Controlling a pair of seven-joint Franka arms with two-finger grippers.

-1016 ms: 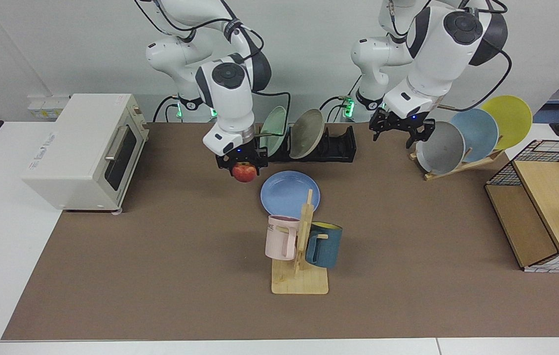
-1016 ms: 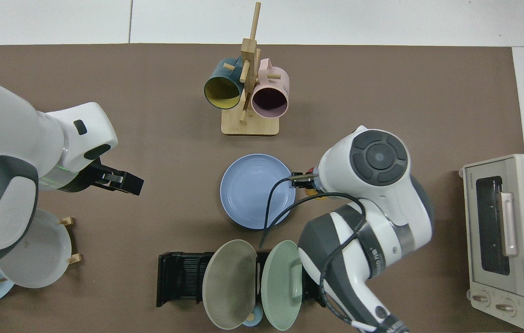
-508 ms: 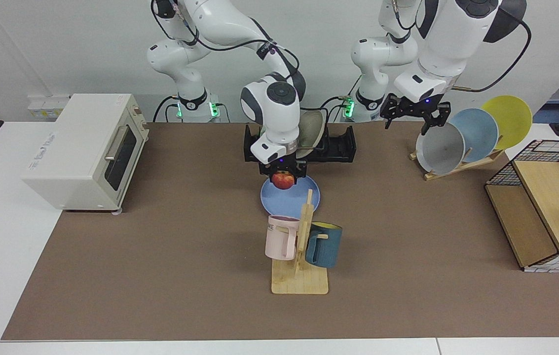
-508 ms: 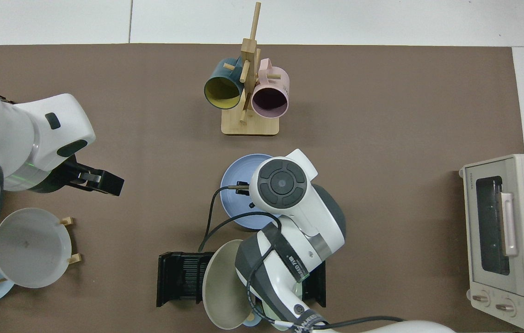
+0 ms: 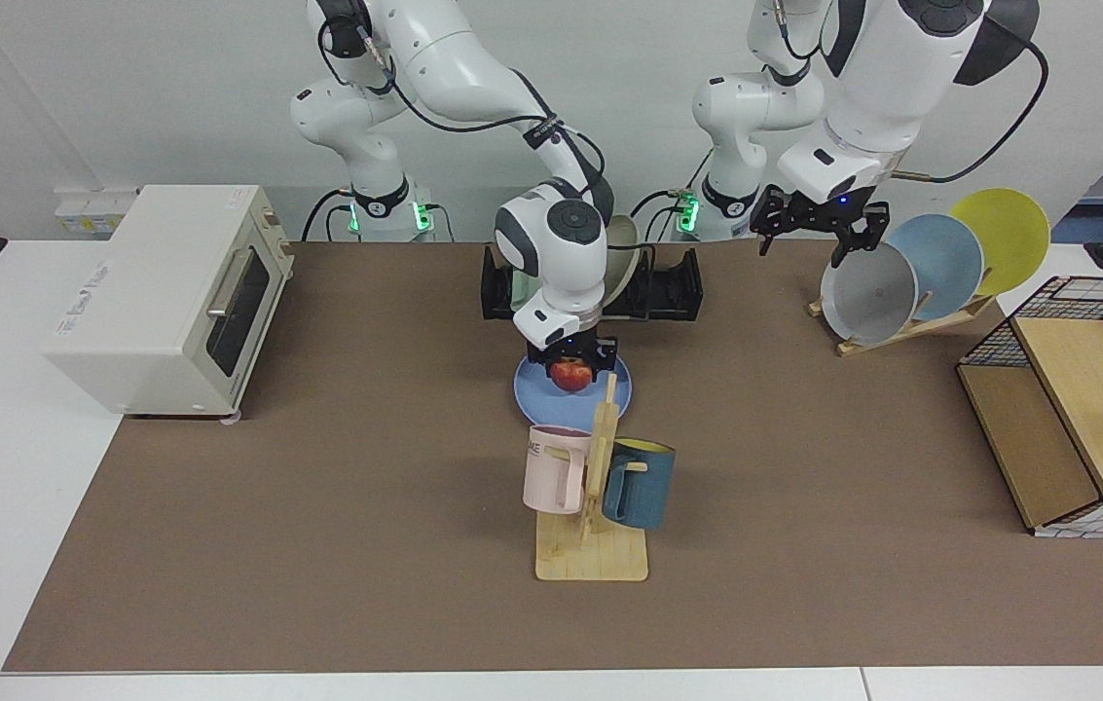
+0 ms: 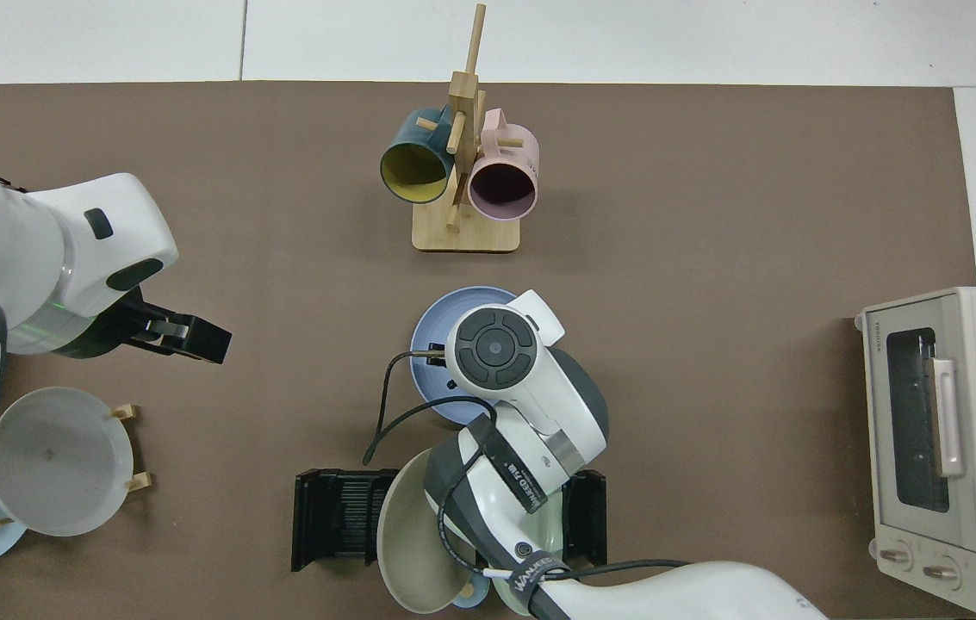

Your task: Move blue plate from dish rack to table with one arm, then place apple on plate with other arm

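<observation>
**A:** Clenched on the small round red apple (image 5: 570, 374), both black fingers of the right gripper (image 5: 571, 362), pointing straight down. Agreed?

**B:** Agreed. Held low over the round matte periwinkle-blue plate (image 5: 536, 391), near its middle; cannot tell whether touching it yet. Hidden from above under the white wrist.

**A:** And that plate?

**B:** Lying flat on the wide brown-matted table (image 5: 317, 487), off the low black slotted dish rack (image 5: 668, 288), which sits just at the plate's 12 o'clock in the facing view. Seen from above as a blue crescent (image 6: 429, 327) peeking out at 9 o'clock of the wrist, with the rack (image 6: 332, 517) at 6 o'clock.

**A:** Anything left in the rack?

**B:** Two upright plates, a beige-grey one (image 6: 410, 542) and a pale green one, mostly hidden behind the arm.

**A:** Nearer the camera?

**B:** Light wooden mug tree (image 5: 595, 526) at the plate's 6 o'clock, with a pink mug (image 5: 551, 469) and a dark teal mug (image 5: 639, 484).

**A:** Other gripper?

**B:** Left gripper (image 5: 809, 237) released, fingers spread and holding nothing, waiting aloft well away at 2 o'clock of the plate, just beside the grey plate (image 5: 867, 292) on the slanted wooden stand. From above (image 6: 195, 336), at 9 o'clock.
</observation>
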